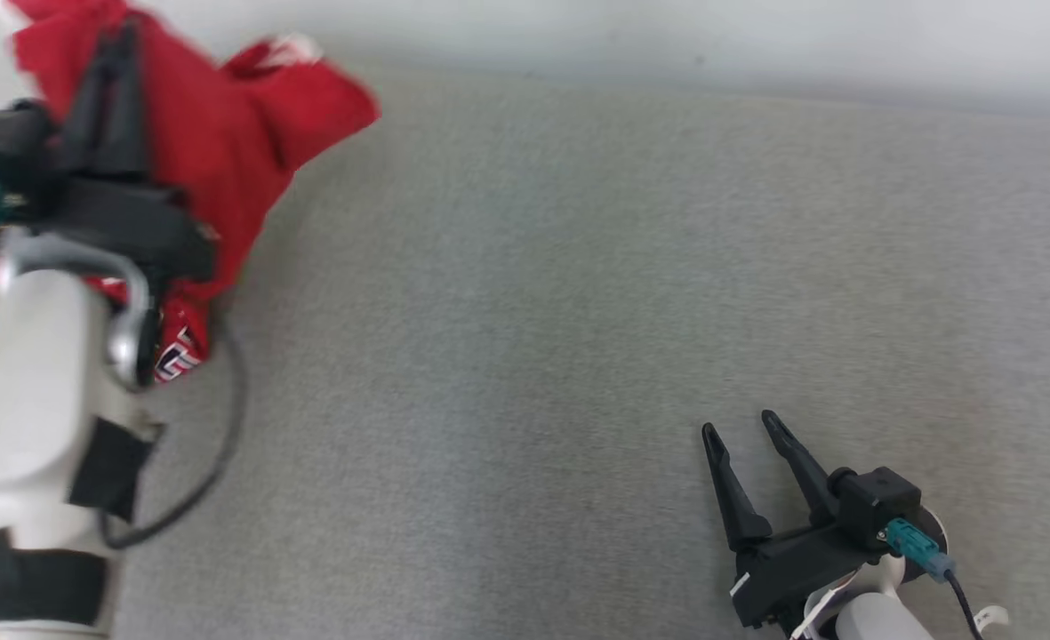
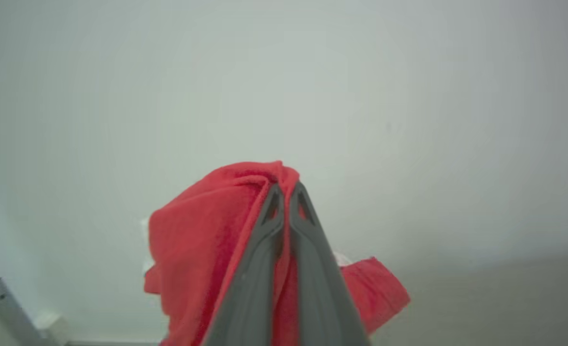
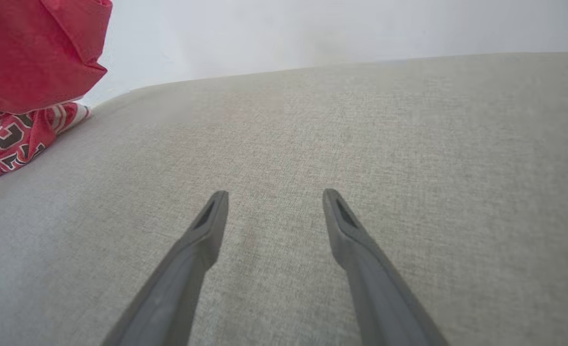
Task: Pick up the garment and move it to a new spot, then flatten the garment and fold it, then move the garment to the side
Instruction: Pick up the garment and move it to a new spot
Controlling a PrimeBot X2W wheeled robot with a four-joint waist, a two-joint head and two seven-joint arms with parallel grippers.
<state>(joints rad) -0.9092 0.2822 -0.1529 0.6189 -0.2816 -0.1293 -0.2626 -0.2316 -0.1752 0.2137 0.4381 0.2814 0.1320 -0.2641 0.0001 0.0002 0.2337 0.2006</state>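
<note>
The garment (image 1: 222,133) is a red cloth with black and white lettering, bunched and hanging at the far left of the grey surface. My left gripper (image 1: 116,62) is shut on its upper fold and holds it lifted. In the left wrist view the red garment (image 2: 207,240) drapes over the closed left gripper (image 2: 286,190), fingers pressed together against a pale wall. My right gripper (image 1: 740,425) rests low at the lower right, open and holding nothing. In the right wrist view the right gripper (image 3: 274,197) stands spread above bare fabric, with the garment (image 3: 29,62) at the upper left.
The grey fabric surface (image 1: 578,311) stretches across the middle and right, ending at a pale wall (image 1: 667,36) behind. A dark cable (image 1: 222,444) loops from my left forearm over the surface at the lower left.
</note>
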